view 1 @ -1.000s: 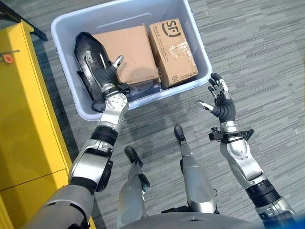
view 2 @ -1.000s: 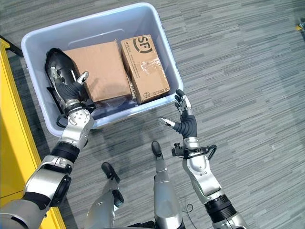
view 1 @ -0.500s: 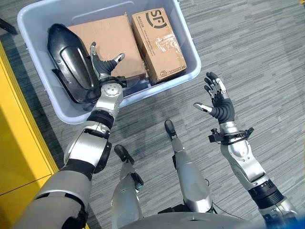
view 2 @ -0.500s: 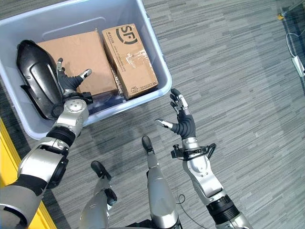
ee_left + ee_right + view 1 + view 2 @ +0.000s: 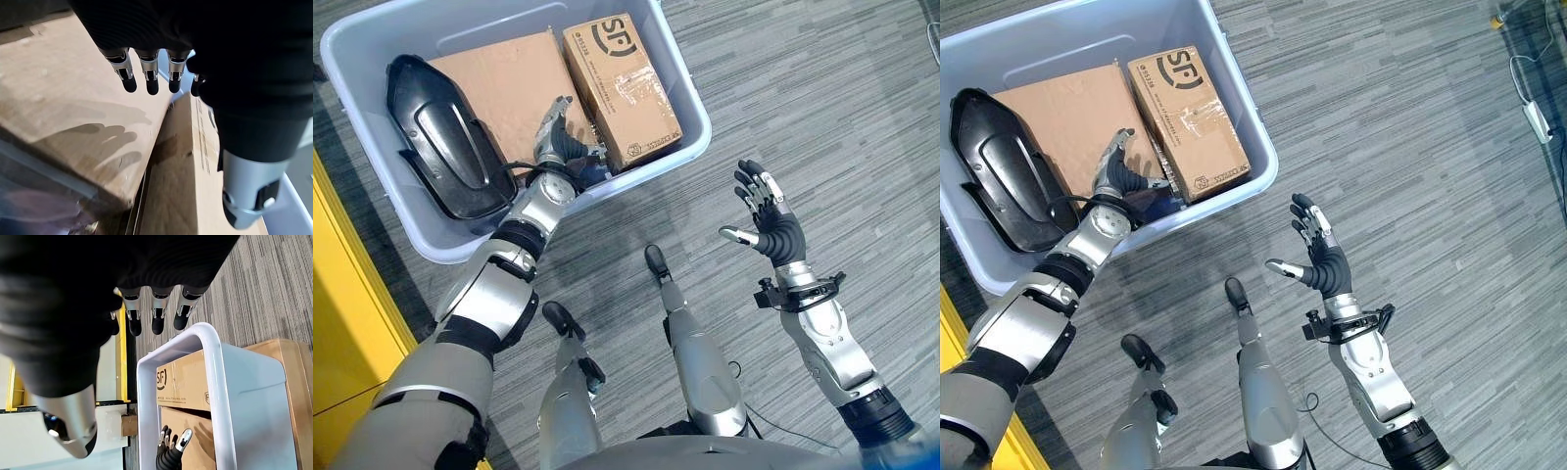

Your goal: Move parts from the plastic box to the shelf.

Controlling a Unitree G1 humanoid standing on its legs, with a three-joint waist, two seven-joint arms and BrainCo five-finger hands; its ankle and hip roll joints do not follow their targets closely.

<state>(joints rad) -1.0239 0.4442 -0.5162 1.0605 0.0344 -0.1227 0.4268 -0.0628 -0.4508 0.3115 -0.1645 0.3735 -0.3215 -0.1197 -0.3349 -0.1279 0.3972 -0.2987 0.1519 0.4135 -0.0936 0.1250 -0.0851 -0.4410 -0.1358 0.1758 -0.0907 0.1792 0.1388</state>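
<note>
Inside the pale blue plastic box [image 5: 695, 117], the left hand [image 5: 560, 147] hangs with fingers straight and spread over the gap between the wide flat cardboard carton [image 5: 504, 83] and the narrower taped cardboard carton [image 5: 622, 88], holding nothing. Beside them lies a black moulded part [image 5: 445, 137]. Outside the box, the right hand [image 5: 769, 220] is raised, fingers spread.

A workplace storeroom: grey carpet tiles [image 5: 822, 88], a yellow shelf [image 5: 342, 323], a plastic box [image 5: 695, 117] of cartons
</note>
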